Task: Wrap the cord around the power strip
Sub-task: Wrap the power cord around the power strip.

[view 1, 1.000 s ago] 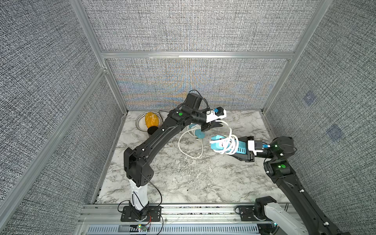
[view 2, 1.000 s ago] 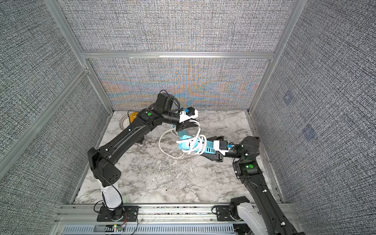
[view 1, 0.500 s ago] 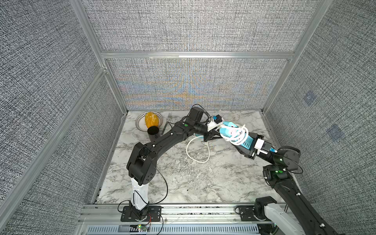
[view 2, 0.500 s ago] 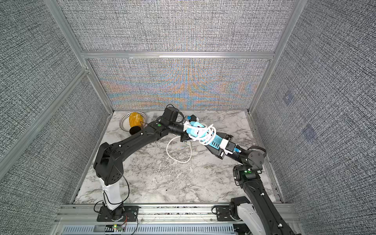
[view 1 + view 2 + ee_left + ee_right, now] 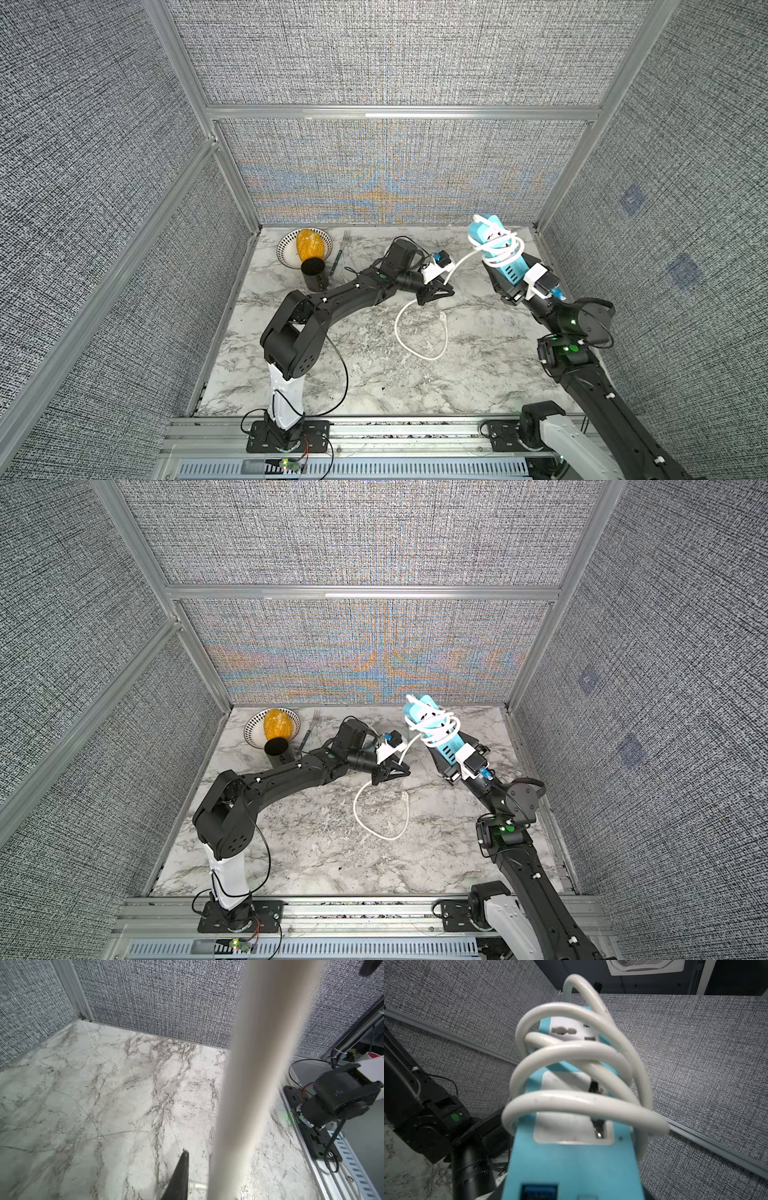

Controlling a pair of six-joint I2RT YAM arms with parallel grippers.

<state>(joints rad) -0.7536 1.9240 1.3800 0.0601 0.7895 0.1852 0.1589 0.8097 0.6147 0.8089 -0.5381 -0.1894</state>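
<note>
The blue power strip (image 5: 505, 259) (image 5: 446, 746) is held up in the air at the back right, tilted, with my right gripper (image 5: 512, 289) shut on its lower end. Several turns of the white cord (image 5: 498, 245) are coiled round the power strip (image 5: 571, 1157). From the coils the cord runs down to my left gripper (image 5: 448, 289) (image 5: 405, 772), which is shut on it low over the table. Past that gripper the cord (image 5: 376, 833) lies in a loose loop on the marble. In the left wrist view one black finger (image 5: 180, 1172) shows beside the blurred cord (image 5: 259, 1064).
At the back left stand a striped bowl (image 5: 284, 249) holding a yellow-orange thing (image 5: 308, 245), a black cup (image 5: 314, 272) and a fork (image 5: 338, 255). Grey fabric walls close in three sides. The right arm's base (image 5: 336, 1101) stands on the front rail.
My right arm has swung the power strip up and toward the back right corner. My left gripper has dropped lower over the table, and the cord's loose loop has shifted right.
</note>
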